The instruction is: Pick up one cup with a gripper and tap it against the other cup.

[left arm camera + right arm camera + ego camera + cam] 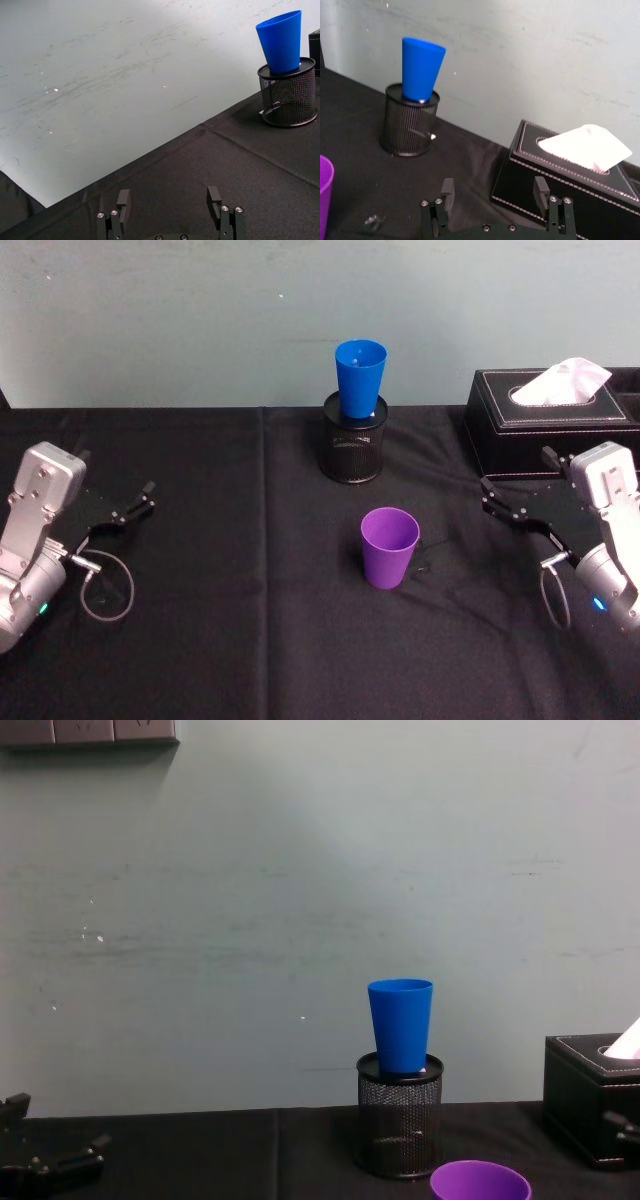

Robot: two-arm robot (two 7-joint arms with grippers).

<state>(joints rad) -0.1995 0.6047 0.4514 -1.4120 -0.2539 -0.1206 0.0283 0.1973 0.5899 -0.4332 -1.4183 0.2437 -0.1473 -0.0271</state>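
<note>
Head view, purple cup stood upright on black cloth, blue cup sat on mesh holder behind it, left gripper and right gripper lay far out either side, wrist views, left fingers apart, right fingers apart, chest view, blue cup upright.

Cups: two are standing in view, one purple cup and one blue cup.
Holders: one black mesh pen holder is showing.
Boxes: one black tissue box is showing, with one white tissue sticking out.
Grippers: two are showing, the left gripper and the right gripper.
Cloths: one black cloth is covering the table.
</note>
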